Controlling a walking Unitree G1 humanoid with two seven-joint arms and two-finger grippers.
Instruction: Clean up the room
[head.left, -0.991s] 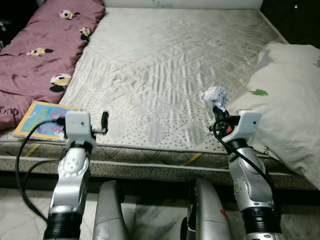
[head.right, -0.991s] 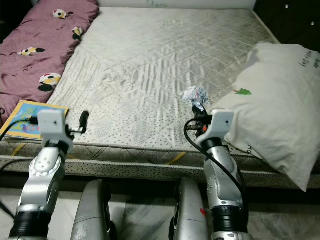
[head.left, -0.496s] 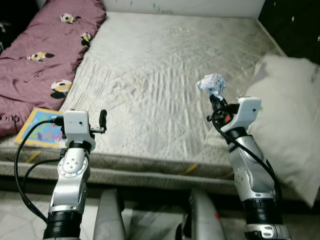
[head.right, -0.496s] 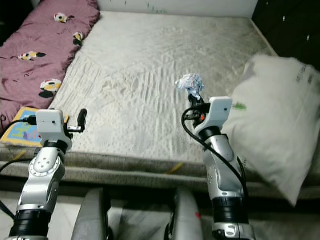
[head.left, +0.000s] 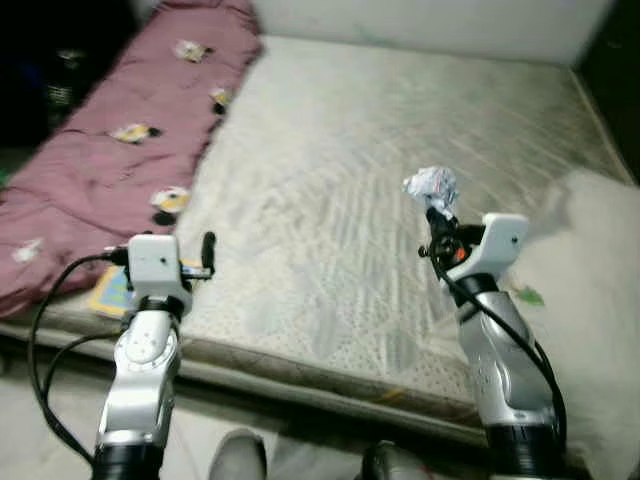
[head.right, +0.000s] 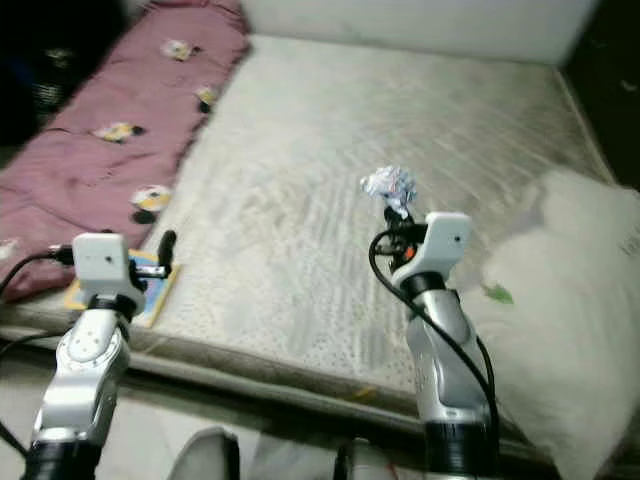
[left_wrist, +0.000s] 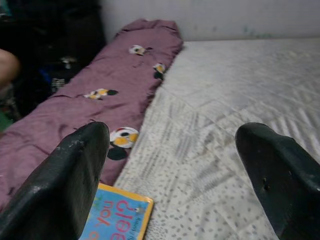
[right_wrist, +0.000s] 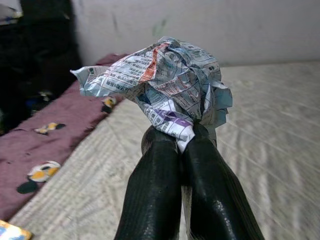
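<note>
Right wrist view gives you the clearest read: your right hand (right_wrist: 182, 165) is clenched on a crumpled paper wad (right_wrist: 162, 85), the two black fingers (right_wrist: 155, 195) pressed together with the paper pinched between their tips. From the head camera, that hand holds the wad up in the air above the mattress (head.left: 330, 180), clear of its surface, just beside the white pillow (head.left: 590, 280). Your left hand (left_wrist: 175, 170) hangs released, fingers spread wide, over the near edge of the bed. Just beyond it a colourful book (head.left: 115, 290) lies at the mattress corner, touching the purple blanket (head.left: 120, 150) that runs up the far left side.

You look to be at the carry step: the trash is lifted, not yet dropped anywhere. No bin is in sight, so your next move calls for turning to find one while keeping the grip firm. The book seems a likely later pickup.
</note>
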